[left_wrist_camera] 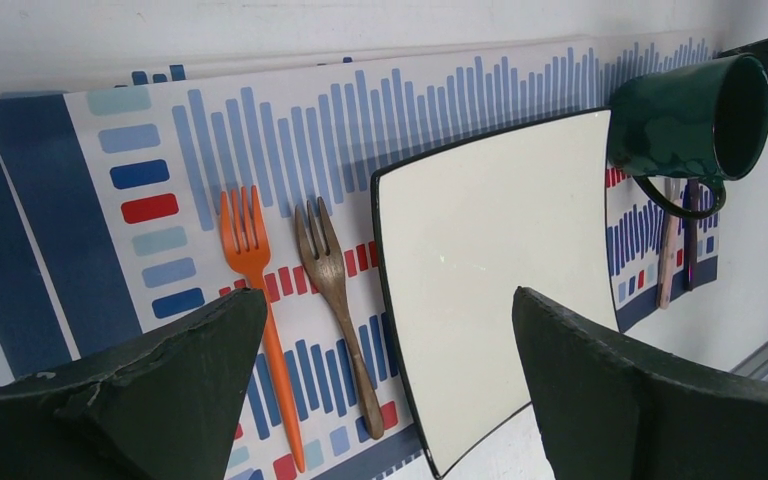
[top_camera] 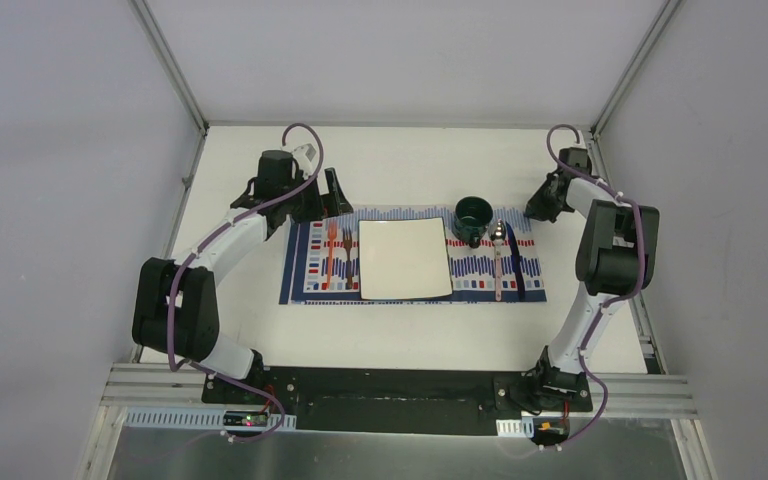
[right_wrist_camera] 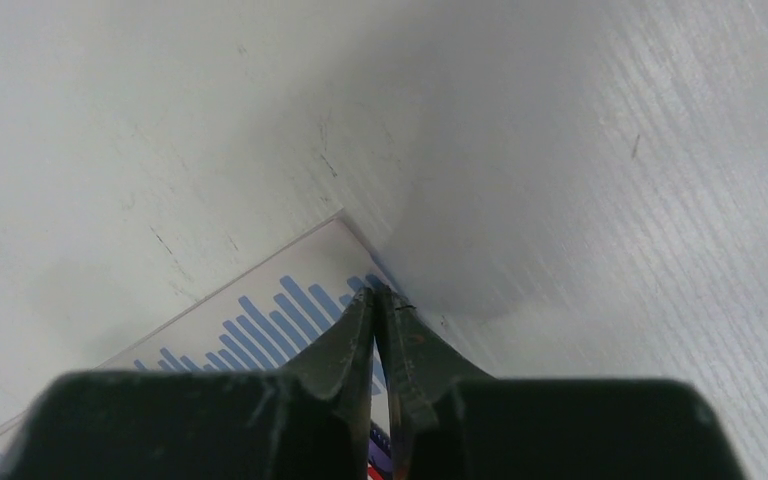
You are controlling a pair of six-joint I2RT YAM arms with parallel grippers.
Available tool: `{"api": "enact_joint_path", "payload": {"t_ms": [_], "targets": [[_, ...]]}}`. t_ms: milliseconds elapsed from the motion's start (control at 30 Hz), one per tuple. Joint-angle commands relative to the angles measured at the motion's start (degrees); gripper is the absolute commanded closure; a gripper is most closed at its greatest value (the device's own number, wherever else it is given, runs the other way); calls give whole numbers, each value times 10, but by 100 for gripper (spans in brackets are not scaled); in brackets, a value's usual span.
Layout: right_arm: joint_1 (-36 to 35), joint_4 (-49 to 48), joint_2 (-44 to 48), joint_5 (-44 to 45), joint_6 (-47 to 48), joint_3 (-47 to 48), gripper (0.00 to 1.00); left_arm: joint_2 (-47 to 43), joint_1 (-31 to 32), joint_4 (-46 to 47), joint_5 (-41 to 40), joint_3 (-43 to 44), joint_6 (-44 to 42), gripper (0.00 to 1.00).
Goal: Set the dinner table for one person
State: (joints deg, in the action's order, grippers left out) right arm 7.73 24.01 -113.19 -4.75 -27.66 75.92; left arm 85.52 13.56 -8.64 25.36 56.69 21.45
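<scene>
The dinner table (top_camera: 400,160) is a white tabletop carrying a blue, red and white striped placemat (top_camera: 300,285). On the mat lie a square white plate (top_camera: 405,260), an orange fork (top_camera: 330,255) and a wooden fork (top_camera: 347,255) to its left, and a dark green mug (top_camera: 473,220), a spoon (top_camera: 499,260) and a dark knife (top_camera: 515,262) to its right. My left gripper (top_camera: 335,195) hovers open behind the mat's far left part, empty (left_wrist_camera: 388,295). My right gripper (right_wrist_camera: 375,290) is shut, tips together at the mat's far right corner (right_wrist_camera: 300,300); whether they pinch it I cannot tell.
Aluminium frame rails (top_camera: 175,75) run along the table's edges, with grey walls behind and to both sides. Both arm bases sit on a black mount (top_camera: 390,395) at the near edge. Bare white tabletop lies behind and in front of the mat.
</scene>
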Motion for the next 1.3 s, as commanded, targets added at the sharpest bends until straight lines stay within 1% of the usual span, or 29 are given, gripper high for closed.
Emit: {"api": "enact_joint_path", "payload": {"t_ms": [0,233,433,533,667,767,800,867,900,967,1100,1167,1267], "targets": [[5,57,-3,92,6,6,91,3,5,8,-10,27,-11,1],[6,78,21,140,11,3,92,3,5,4,-12,29,-11,1],[7,78,35,137,11,3,94,-1,5,-1,-16,30,-16,1],[6,59,68,112,13,-10,94,-5,5,-3,-24,29,-18,1],[-16,51,118,67,23,-10,86,-5,5,-3,-28,32,-17,1],[-57,54,156,52,37,-5,70,-7,6,0,-18,38,-12,1],[-73,65,164,36,40,1,68,-7,7,1,-13,39,-10,1],[-120,87,183,42,54,13,67,-7,10,5,-4,40,-6,1],[-143,97,191,64,60,16,66,-5,11,9,7,41,-4,1],[-176,105,210,62,64,12,66,0,18,14,20,41,-2,1],[-204,87,263,65,67,-24,62,7,34,23,23,36,2,1],[-214,68,288,81,76,-45,59,8,41,26,25,36,2,1],[-221,62,293,70,78,-53,59,3,46,26,24,31,4,1]]}}
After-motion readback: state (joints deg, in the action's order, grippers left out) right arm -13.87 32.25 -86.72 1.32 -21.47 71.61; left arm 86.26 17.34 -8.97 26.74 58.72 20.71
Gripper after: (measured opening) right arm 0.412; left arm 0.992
